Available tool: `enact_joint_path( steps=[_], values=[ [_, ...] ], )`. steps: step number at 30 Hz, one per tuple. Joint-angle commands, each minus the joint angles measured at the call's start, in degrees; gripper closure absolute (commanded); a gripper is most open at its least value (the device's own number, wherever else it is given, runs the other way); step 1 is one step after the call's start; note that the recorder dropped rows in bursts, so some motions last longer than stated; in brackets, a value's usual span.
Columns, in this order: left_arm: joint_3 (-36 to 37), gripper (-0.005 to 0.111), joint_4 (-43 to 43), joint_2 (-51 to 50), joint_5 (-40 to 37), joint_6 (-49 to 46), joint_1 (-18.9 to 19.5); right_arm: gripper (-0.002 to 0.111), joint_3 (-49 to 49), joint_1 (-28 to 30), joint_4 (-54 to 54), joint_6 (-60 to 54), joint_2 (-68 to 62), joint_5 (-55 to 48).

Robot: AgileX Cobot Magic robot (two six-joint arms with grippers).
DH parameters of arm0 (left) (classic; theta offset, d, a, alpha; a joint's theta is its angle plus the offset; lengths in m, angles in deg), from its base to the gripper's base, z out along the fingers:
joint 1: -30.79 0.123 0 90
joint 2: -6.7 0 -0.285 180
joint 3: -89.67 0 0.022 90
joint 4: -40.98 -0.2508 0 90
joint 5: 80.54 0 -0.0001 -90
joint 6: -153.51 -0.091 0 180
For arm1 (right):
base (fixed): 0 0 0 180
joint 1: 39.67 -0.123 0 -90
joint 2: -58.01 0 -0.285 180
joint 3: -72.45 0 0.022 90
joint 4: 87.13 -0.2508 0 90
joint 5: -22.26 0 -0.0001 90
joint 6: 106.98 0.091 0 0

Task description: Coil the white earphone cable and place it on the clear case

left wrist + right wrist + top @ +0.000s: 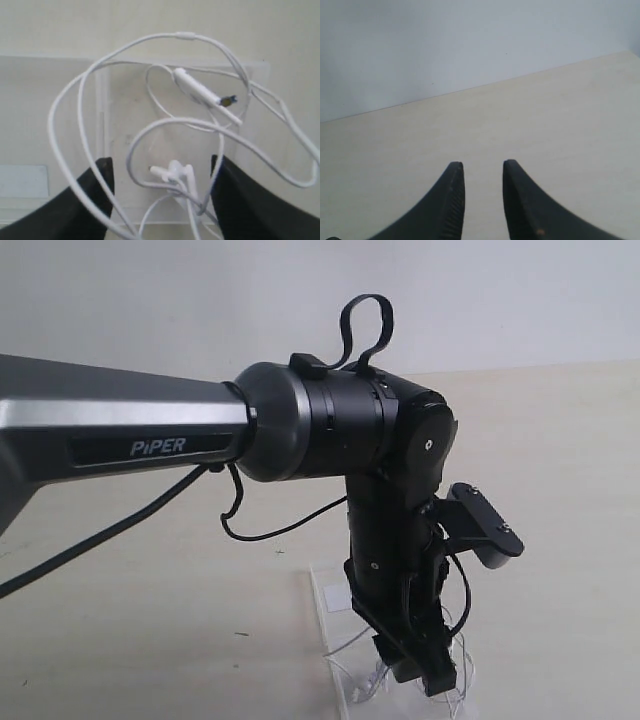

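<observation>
While the left gripper (162, 165) is held low over the clear case (130, 105), its jaws stand apart and clamped on nothing. The white earphone cable (175, 120) rises up among them and across the fingers, in loose loops over the case. The loops are spread wider than the gap between the jaws, with their long axis across that gap, and the outermost appear to reach past the case's edge. Any tidying nudge is judged to fall to this arm, by far the nearer. Further right, the right gripper (482, 164) is held over bare table (560, 110), jaws slightly parted and empty, with no cable in its view. Counted: one cable, one case with one white sticker (22, 181), two grippers.
</observation>
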Motion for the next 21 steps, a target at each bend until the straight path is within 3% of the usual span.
enact_joint_path(
  steps=[1, 8, 11, 13, 21],
  values=[
    [-0.40, 0.050, -0.28, 0.72, -1.43, 0.93, 0.11, 0.081, 0.34, 0.34, 0.22, -0.42, -0.01, 0.41],
    [-0.40, 0.049, 1.14, 0.72, -2.76, -0.21, 0.51, 0.081, 0.34, 0.34, 0.22, -0.42, -0.01, 0.41],
    [-0.40, 0.035, 1.41, 0.72, -4.62, -0.63, 0.63, 0.081, 0.34, 0.34, 0.22, -0.42, -0.01, 0.41],
    [-0.40, 0.031, 1.41, 0.72, -5.28, -0.89, 0.63, 0.081, 0.34, 0.34, 0.22, -0.42, -0.01, 0.41],
    [-0.40, 0.032, 2.50, 0.72, -3.54, -1.85, 0.63, 0.081, 2.01, 0.34, 0.71, 0.17, -0.01, 3.91]
  ],
)
